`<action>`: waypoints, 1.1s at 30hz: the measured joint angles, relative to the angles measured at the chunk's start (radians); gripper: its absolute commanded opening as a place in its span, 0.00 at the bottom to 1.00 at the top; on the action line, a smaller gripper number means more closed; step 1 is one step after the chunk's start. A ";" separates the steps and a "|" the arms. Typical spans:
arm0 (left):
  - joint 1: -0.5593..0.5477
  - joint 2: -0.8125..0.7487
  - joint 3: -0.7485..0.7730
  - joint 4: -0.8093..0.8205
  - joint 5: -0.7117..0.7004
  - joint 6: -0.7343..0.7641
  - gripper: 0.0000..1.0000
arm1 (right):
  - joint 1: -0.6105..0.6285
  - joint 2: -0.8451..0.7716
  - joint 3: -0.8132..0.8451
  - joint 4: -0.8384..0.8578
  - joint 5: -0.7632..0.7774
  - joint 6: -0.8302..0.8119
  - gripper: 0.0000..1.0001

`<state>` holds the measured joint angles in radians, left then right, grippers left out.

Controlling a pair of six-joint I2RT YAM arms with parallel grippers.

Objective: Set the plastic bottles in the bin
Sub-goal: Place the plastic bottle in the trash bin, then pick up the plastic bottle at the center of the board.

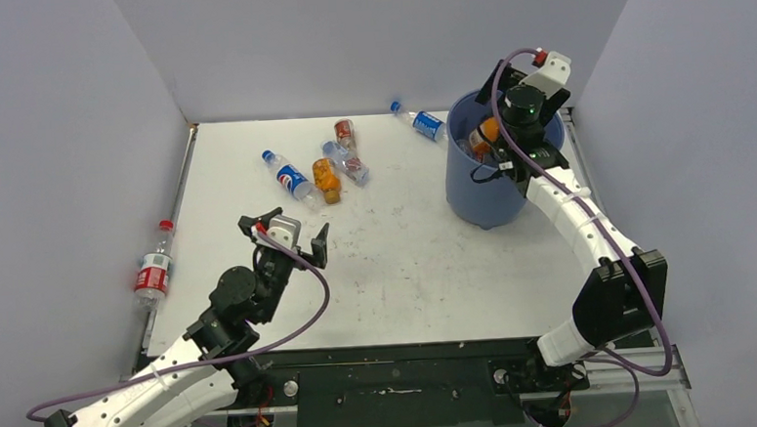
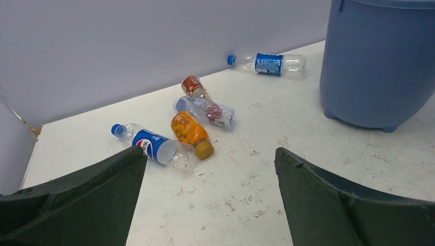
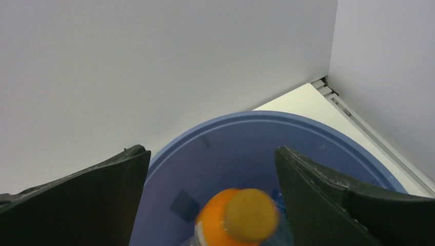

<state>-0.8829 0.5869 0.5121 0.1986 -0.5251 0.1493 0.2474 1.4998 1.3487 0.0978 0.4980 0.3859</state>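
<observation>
Right gripper (image 3: pixel 209 151) fingers stood wide apart above bin (image 3: pixel 256 117); orange bottle (image 3: pixel 237 218) sat below, between them, just released, inside rim. Release judged done: lift straight up, clearing rim. Left gripper (image 2: pixel 210 152) likewise spread, empty; loose bottles (image 2: pixel 190 130) lay ahead.

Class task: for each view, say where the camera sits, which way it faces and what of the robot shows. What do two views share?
Top external: high behind the bases, looking down on the table; both arms show.
Left wrist: low, facing the back wall, five bottles and the bin; left fingers at bottom.
Right wrist: above the bin, looking in at an orange bottle; right fingers flank it.
Shared: top and left wrist show the same five bottles.
</observation>
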 measured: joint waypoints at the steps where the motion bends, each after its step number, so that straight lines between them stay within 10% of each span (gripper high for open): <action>1: 0.000 0.003 0.000 0.000 -0.003 0.002 0.96 | -0.003 0.000 0.000 -0.006 -0.013 0.001 0.96; 15: 0.034 0.095 0.021 -0.041 -0.166 -0.021 0.96 | 0.185 -0.425 -0.192 0.010 -0.241 0.076 0.92; 25: 0.650 0.371 0.263 -0.418 0.062 -0.529 0.96 | 0.465 -0.512 -0.506 0.068 -0.444 0.073 0.92; 33: 0.848 0.516 0.320 -0.632 0.018 -0.697 0.96 | 0.628 -0.423 -0.734 0.144 -0.461 0.117 0.93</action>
<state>-0.0345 1.1027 0.8322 -0.4335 -0.5068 -0.5472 0.8749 1.0767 0.6144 0.2420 0.0368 0.5034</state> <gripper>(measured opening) 0.962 0.926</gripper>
